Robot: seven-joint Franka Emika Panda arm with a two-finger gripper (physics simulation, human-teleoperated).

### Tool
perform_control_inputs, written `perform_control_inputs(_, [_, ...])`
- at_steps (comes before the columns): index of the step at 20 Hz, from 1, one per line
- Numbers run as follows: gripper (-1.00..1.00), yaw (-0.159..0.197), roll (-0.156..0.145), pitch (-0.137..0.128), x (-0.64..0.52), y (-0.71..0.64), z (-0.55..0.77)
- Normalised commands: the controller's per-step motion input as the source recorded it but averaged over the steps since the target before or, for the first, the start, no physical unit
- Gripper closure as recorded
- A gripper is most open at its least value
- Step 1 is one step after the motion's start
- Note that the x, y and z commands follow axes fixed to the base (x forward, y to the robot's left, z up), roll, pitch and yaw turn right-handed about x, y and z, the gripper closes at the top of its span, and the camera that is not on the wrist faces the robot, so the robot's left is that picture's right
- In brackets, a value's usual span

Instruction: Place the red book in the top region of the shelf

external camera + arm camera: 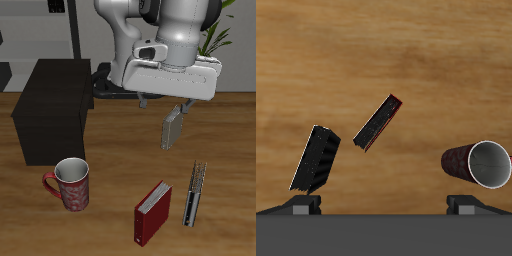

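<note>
Three books are standing on the wooden table (230, 130) along with one mug (70, 184) and one shelf (55, 110). One of the books is the red book (153, 213), thick and dark red with a pale page edge showing along one side; seen from my wrist it is looking like a narrow dark slab with a red rim (377, 123). It is standing upright near the table's front edge, well apart from the shelf and nearer the front than the mug. Another one, a thin black book (194, 194), is standing just beside the red book, slightly farther from the mug (478, 164). The shelf is sitting as a dark boxy block with a flat top, farther back than the mug. I am hanging my gripper (172, 118) above the table, farther back than the red and black books, with my fingers apart and nothing between them; only their tips are showing from my wrist.
</note>
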Motion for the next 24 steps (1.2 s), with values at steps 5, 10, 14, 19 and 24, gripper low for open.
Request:
perform_control_inputs(5, [-1.00, -0.037, -0.002, 0.021, 0.28, 0.00, -0.12])
perform_control_inputs(10, [-1.00, -0.043, 0.013, -0.006, 0.25, 0.02, -0.11])
perform_control_inputs(14, [-1.00, -0.069, 0.001, -0.010, 0.23, -0.02, -0.15])
perform_control_inputs(19, [-1.00, -0.056, -0.012, -0.056, 0.17, -0.11, -0.10])
perform_control_inputs(24, [-1.00, -0.065, 0.001, -0.012, 0.19, -0.11, -0.18])
